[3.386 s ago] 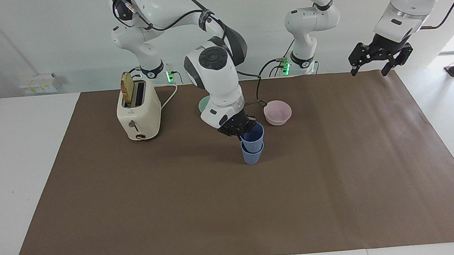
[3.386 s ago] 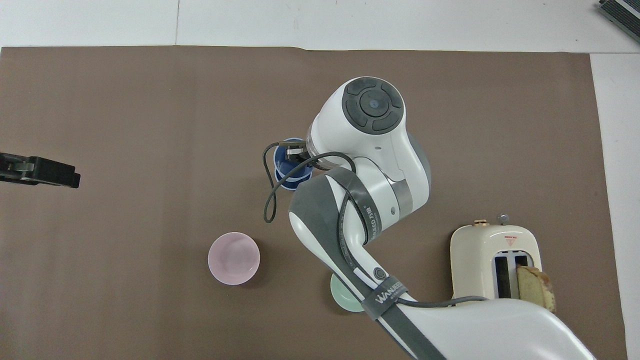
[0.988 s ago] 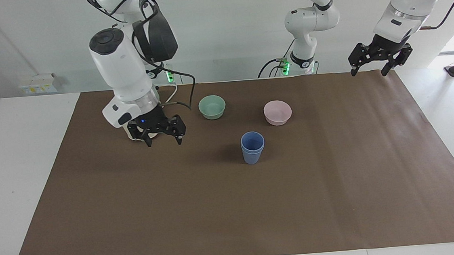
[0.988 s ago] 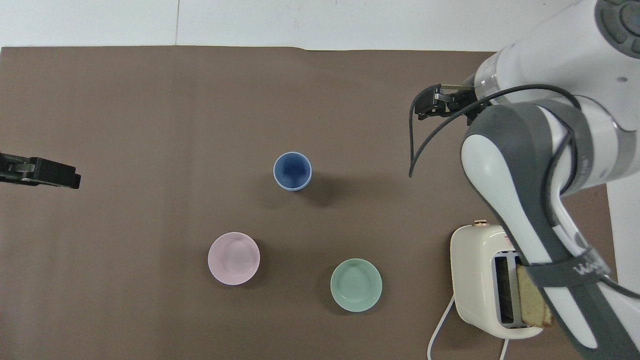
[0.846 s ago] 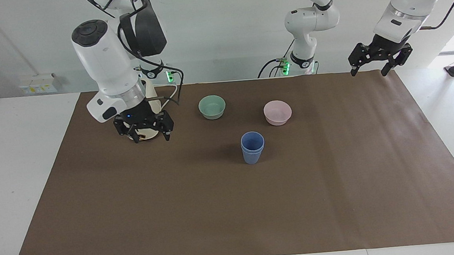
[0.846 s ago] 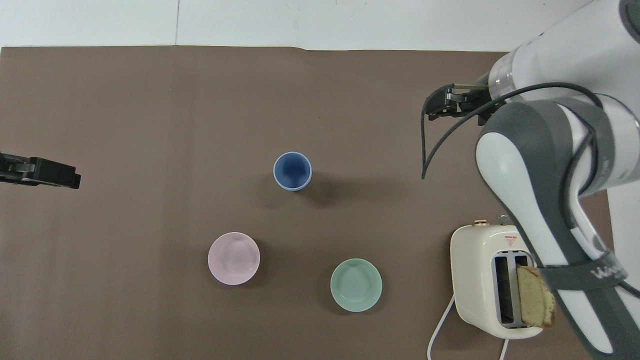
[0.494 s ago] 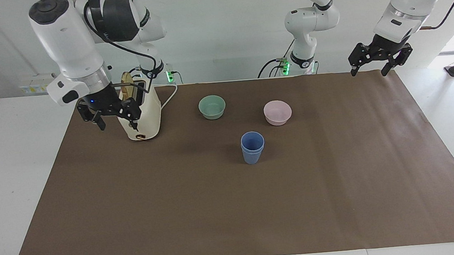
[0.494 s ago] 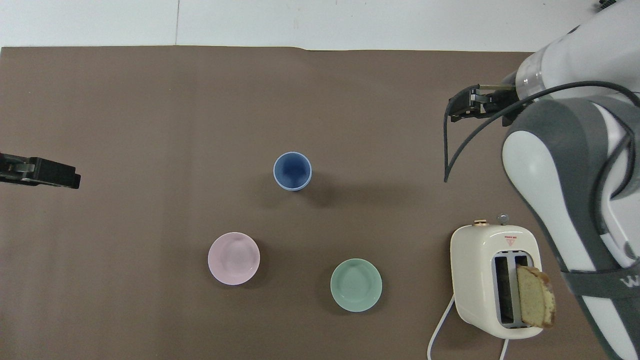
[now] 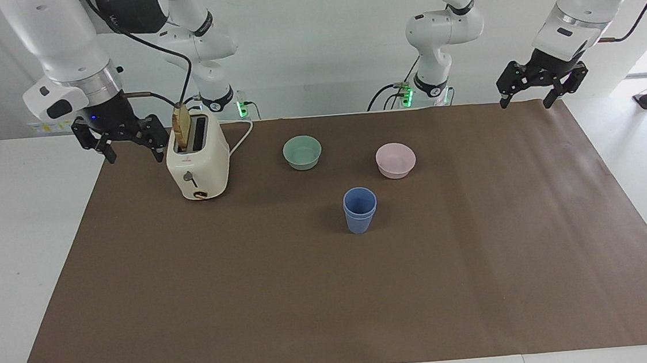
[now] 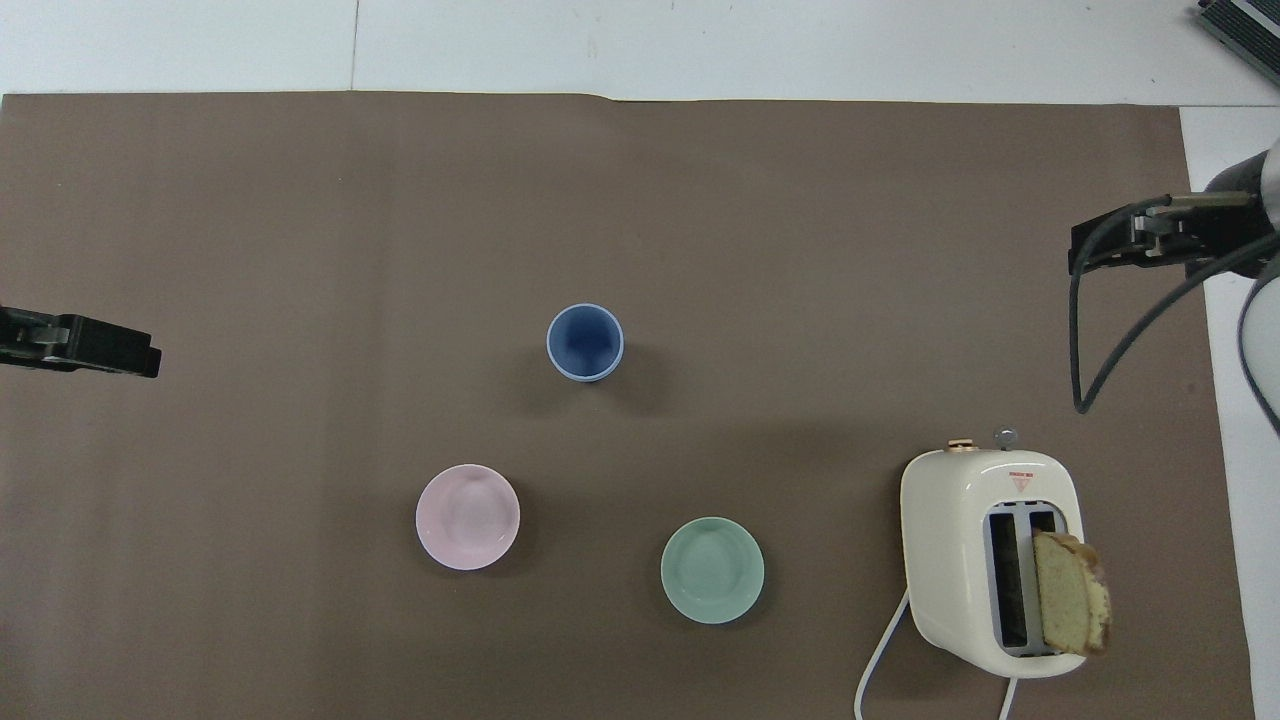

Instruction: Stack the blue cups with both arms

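Facing view: two small matte blue plastic cups (image 9: 360, 210), one nested inside the other, stand upright as a single stack near the middle of the brown paper mat (image 9: 480, 261) that covers the white desk (image 9: 10, 240). A round pale green bowl (image 9: 302, 152) and a round pale pink bowl (image 9: 395, 160) sit nearer to the robots than the stack, each apart from it. A cream two-slot toaster (image 9: 198, 163) with a slice of bread (image 9: 182, 128) standing in one slot lies toward the right arm's end of the desk. Right claw (image 9: 132, 150) hangs over the mat's edge just beside the toaster, fingers spread wide, holding nothing. Left claw (image 9: 528, 102) hangs over the mat's edge at the left arm's end, likewise wide open and empty; this arm waits
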Controlling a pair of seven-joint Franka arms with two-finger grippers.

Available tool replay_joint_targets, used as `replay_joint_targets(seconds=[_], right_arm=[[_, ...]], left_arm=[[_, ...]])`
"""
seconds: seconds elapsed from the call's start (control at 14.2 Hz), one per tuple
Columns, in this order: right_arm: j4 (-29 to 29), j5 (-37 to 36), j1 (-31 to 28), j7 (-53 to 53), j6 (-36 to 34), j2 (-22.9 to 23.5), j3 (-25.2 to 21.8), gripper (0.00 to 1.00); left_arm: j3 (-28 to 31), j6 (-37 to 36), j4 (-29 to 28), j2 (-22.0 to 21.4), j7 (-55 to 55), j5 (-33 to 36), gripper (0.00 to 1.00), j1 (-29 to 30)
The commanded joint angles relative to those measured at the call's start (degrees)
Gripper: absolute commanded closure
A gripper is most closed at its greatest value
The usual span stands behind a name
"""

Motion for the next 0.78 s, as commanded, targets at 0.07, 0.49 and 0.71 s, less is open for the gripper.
replay_joint_targets(seconds=[0.07, 0.49, 0.71], right_arm=[[-0.6, -0.93, -0.71, -1.79, -0.68, -1.75, 0.76, 0.0], [-0.69, 0.21, -0.71, -1.35, -0.42, -2.1, 0.5, 0.0], [-0.69, 0.21, -0.62, -1.35, -0.24, -2.1, 0.41, 0.0]], left_arm=[[-0.21, 0.73, -1.47, -1.33, -0.11, -0.75, 0.0, 0.55], [-0.21, 0.82, -1.55, -1.33, -0.11, -0.75, 0.0, 0.64], [-0.21, 0.82, -1.55, -1.33, -0.11, -0.75, 0.0, 0.64]])
